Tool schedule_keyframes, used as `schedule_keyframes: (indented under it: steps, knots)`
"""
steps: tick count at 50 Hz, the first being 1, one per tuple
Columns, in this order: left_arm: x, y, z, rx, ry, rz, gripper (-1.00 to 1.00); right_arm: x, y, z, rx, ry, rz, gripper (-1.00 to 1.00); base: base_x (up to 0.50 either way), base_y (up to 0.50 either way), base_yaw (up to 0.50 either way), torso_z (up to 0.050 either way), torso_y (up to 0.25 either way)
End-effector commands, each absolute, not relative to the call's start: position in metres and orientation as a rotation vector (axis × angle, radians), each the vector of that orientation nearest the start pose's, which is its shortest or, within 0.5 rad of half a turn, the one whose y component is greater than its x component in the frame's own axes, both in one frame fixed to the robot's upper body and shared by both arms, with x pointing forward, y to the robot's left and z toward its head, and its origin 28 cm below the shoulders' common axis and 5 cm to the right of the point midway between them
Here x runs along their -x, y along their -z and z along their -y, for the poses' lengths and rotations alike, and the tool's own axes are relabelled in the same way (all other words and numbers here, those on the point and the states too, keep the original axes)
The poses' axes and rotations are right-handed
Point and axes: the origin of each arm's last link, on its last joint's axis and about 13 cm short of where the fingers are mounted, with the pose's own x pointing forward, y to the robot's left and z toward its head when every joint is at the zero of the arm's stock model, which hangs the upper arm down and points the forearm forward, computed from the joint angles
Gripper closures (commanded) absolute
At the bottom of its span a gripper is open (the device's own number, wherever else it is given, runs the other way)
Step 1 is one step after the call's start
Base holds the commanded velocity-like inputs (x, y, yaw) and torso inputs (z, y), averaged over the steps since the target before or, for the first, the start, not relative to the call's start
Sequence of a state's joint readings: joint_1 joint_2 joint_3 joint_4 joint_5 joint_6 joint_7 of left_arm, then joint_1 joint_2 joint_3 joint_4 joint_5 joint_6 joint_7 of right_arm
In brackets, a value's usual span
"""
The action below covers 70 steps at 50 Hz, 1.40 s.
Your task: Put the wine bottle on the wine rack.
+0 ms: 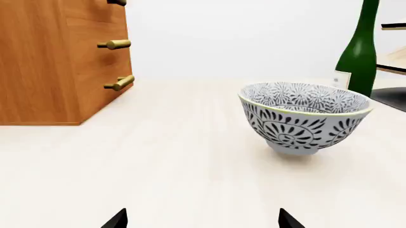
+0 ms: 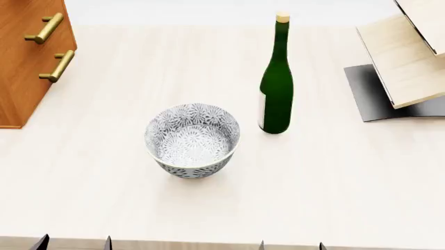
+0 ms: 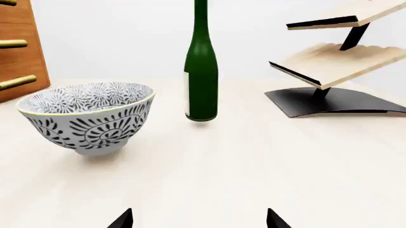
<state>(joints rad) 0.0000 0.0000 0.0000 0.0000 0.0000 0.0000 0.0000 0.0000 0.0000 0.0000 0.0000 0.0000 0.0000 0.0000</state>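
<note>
We see the wine bottle [image 2: 276, 86] standing upright on the table [image 2: 334, 177], its long axis vertical, cork up, between the patterned bowl [image 2: 193, 139] and the wine rack [image 2: 407, 60], touching neither. Both the left gripper [image 1: 202, 219] and right gripper [image 3: 199, 219] sit apart-fingered, empty. We judge the right should grasp the body, clear of the bowl.

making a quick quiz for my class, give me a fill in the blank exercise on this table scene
1. The wine bottle stands ____ on the table.
2. The patterned bowl holds ____.
3. The wine rack has ____ slanted wood boards.
4. The cabinet handles are ____ coloured.

Missing words: upright; nothing; two; brass
</note>
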Motion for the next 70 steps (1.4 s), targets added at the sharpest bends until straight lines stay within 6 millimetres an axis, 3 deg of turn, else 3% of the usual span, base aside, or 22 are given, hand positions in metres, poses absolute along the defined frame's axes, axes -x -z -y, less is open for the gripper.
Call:
schedule_keyframes:
  steps: [1, 4, 15, 21, 38, 42, 60, 70]
  knots:
    - [-0.210, -0.013, -0.205, 0.000, 0.011, 0.000, -1.00, -0.211, -0.013, 0.099, 0.000, 0.000, 0.000, -1.00, 0.00, 0.00, 0.00, 0.000, 0.000]
    - [-0.206, -0.022, -0.199, -0.015, 0.017, 0.024, -1.00, -0.205, -0.020, 0.094, 0.019, -0.042, 0.017, -1.00, 0.00, 0.00, 0.00, 0.000, 0.000]
    - [-0.204, -0.024, -0.198, -0.016, 0.019, 0.032, -1.00, -0.205, -0.021, 0.092, 0.033, -0.034, 0.021, -1.00, 0.00, 0.00, 0.00, 0.000, 0.000]
    - [-0.201, -0.035, -0.199, -0.006, 0.017, 0.065, -1.00, -0.199, -0.036, 0.093, 0.031, -0.032, 0.068, -1.00, 0.00, 0.00, 0.00, 0.000, 0.000]
    - [-0.170, -0.101, -0.200, -0.001, 0.000, 0.296, -1.00, -0.171, -0.095, 0.093, 0.020, -0.039, 0.286, -1.00, 0.00, 0.00, 0.00, 0.000, 0.000]
    - [-0.165, -0.108, -0.200, 0.000, -0.001, 0.329, -1.00, -0.164, -0.105, 0.093, 0.023, -0.045, 0.330, -1.00, 0.00, 0.00, 0.00, 0.000, 0.000]
    - [-0.142, -0.137, -0.200, -0.010, -0.003, 0.557, -1.00, -0.139, -0.136, 0.092, 0.048, -0.053, 0.525, -1.00, 0.00, 0.00, 0.00, 0.000, 0.000]
    - [-0.130, -0.147, -0.200, 0.005, -0.008, 0.695, -1.00, -0.132, -0.141, 0.090, 0.030, -0.073, 0.648, -1.00, 0.00, 0.00, 0.00, 0.000, 0.000]
